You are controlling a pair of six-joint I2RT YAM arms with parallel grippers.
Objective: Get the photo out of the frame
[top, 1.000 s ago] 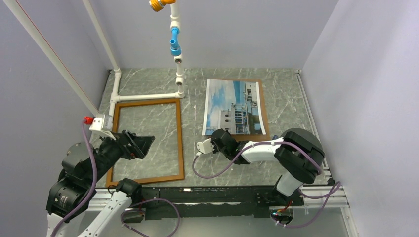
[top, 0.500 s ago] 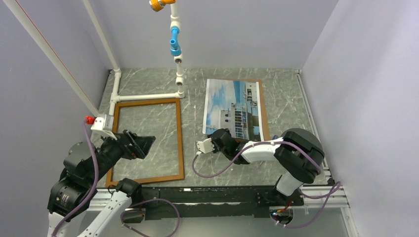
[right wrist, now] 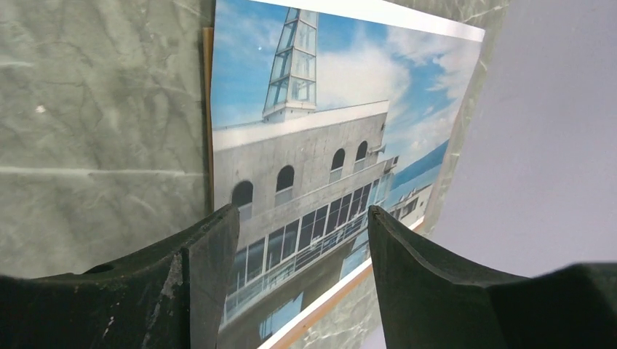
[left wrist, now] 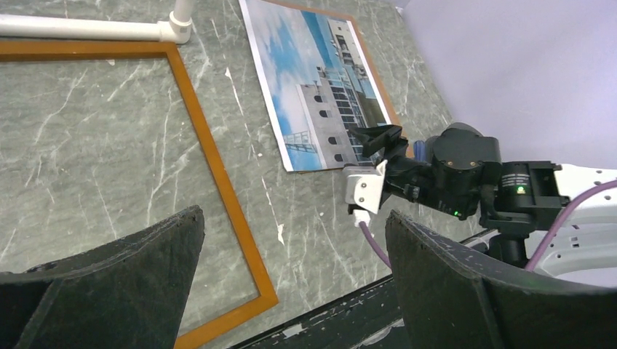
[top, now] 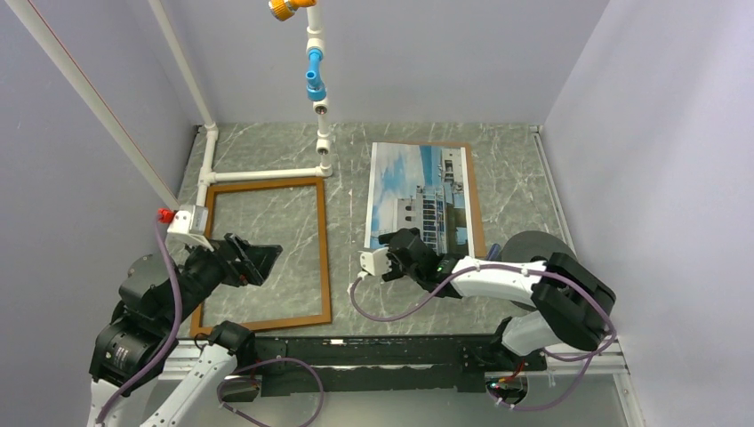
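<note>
Photo (top: 418, 191): I see it lying flat on the brown backing board (top: 475, 209), on the right half of the table (top: 516, 178). Its near edge sits just under my right tool (top: 393, 242), whose jaws are partly apart and grip nothing. Frame (top: 325, 258): flat on the left half, apart from the photo, white pipe structure (top: 267, 173) along its far side, my left tool (top: 258, 262) wide open and empty over it.
</note>
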